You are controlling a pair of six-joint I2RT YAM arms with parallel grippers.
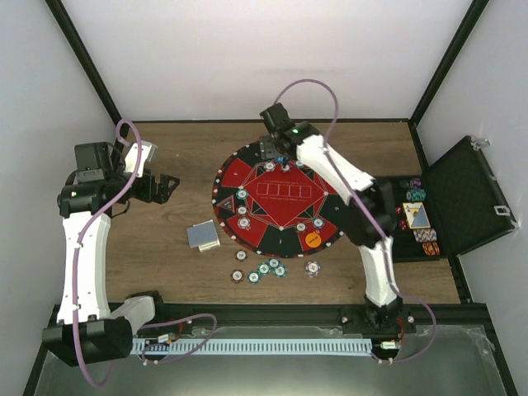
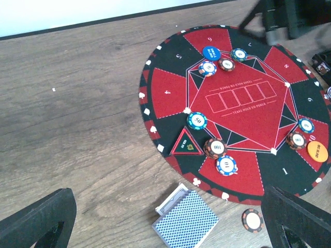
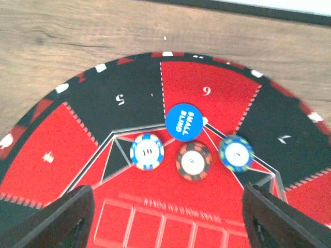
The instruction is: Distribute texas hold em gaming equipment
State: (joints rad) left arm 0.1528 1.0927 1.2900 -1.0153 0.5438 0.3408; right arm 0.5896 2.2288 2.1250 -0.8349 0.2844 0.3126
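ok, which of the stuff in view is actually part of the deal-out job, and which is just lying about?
Job:
- blue-backed deck of playing cards
- striped poker chips on the mat
- striped poker chips loose on the wood
- round blue small-blind button
- round orange button
- round red-and-black mat

Lying about:
- black hinged case
- wooden table

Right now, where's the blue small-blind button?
The blue small-blind button sits on the mat's far side, at the inner tip of red wedge 6, just beyond a row of three chips, under the open right gripper.
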